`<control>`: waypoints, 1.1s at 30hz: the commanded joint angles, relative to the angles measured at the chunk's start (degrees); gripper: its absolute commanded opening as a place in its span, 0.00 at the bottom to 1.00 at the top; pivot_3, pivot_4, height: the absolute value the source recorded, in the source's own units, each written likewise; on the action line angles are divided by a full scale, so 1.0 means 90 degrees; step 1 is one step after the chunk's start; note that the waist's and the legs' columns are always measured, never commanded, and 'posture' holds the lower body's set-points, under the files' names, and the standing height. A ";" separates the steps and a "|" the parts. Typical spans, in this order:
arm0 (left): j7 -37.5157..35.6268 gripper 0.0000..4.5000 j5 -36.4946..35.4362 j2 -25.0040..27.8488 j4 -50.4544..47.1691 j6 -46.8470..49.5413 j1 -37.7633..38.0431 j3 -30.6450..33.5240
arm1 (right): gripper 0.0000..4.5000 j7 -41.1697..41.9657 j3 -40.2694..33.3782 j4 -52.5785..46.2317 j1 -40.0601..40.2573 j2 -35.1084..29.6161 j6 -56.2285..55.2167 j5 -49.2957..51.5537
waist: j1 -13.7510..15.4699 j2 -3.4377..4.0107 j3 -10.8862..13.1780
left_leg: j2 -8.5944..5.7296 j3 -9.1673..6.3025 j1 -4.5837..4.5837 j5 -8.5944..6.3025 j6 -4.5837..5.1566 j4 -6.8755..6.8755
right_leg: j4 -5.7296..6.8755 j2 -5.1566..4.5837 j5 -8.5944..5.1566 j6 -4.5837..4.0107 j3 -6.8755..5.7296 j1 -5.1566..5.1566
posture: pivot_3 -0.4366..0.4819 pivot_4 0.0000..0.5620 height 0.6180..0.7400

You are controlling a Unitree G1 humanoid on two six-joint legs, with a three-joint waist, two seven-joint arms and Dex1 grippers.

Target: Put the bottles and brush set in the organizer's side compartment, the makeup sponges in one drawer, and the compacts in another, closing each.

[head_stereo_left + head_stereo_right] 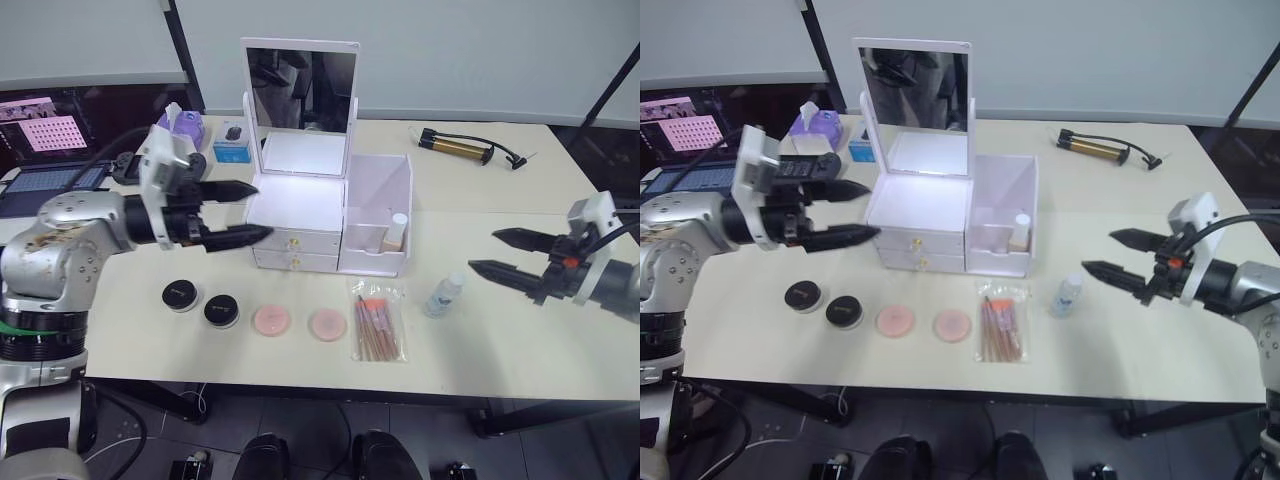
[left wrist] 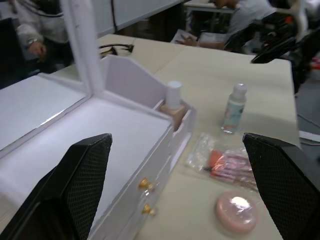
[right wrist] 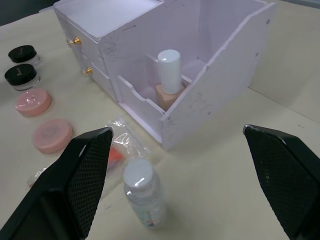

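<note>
The left gripper [image 1: 255, 212] was open and empty, its two black fingers spread apart, hovering over the left edge of the organizer [image 1: 300, 205] at the level of the flat top tray. The right gripper [image 1: 482, 251] was likewise open and empty, held above the table [image 1: 520, 330] well to the right of the clear bottle [image 1: 443, 295], fingers pointing toward the organizer.

The organizer was a white plastic box with its square mirror [image 1: 300, 90] upright at the back, two small front drawers [image 1: 295, 250] with gold knobs, both shut, and an open-topped side bin [image 1: 385, 205] on its right. The beige bottle [image 3: 169, 77], white-capped, stood upright in the front section of that bin. The clear bottle, white-capped with a bluish label, stood upright on the table just right of the brush set [image 1: 378, 322].

The brush set lay flat in its clear packet, long axis running front to back, orange-pink tips toward the organizer. Left of it, in a row, lay the two pink makeup sponges [image 1: 272, 320] and the two black-lidded compacts [image 1: 181, 295], all flat.
</note>
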 commanded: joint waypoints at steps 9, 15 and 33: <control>-0.0376 1.00 0.0373 -0.0239 -0.0205 -0.0126 -0.0322 -0.0754 | 0.95 -0.0875 0.0543 -0.0568 0.0517 0.0529 -0.0307 -0.0381 | 0.0013 -0.0003 0.0001 | -0.0004 -0.0007 -0.0004 0.0001 0.0002 0.0003 | 0.0000 -0.0002 -0.0001 0.0001 0.0000 -0.0001 | 0.48 0.27 0.72; -0.0403 1.00 0.0517 -0.0268 -0.0173 -0.0209 -0.0212 -0.0700 | 0.56 -0.0862 0.0638 -0.0375 0.0431 0.0588 -0.0450 -0.0420 | 0.0024 -0.0003 0.0002 | -0.0005 -0.0010 -0.0007 0.0000 0.0003 0.0005 | -0.0001 -0.0001 -0.0001 0.0001 -0.0002 -0.0001 | 0.48 0.27 0.72; -0.0027 1.00 0.0484 0.0070 -0.0529 -0.0018 0.0503 -0.0037 | 0.20 -0.0520 0.0873 -0.0286 -0.1191 0.0224 -0.0097 0.0007 | -0.0008 -0.0003 0.0002 | -0.0001 -0.0018 -0.0008 -0.0001 0.0006 0.0005 | 0.0000 0.0002 0.0000 0.0000 -0.0005 -0.0005 | 0.48 0.27 0.72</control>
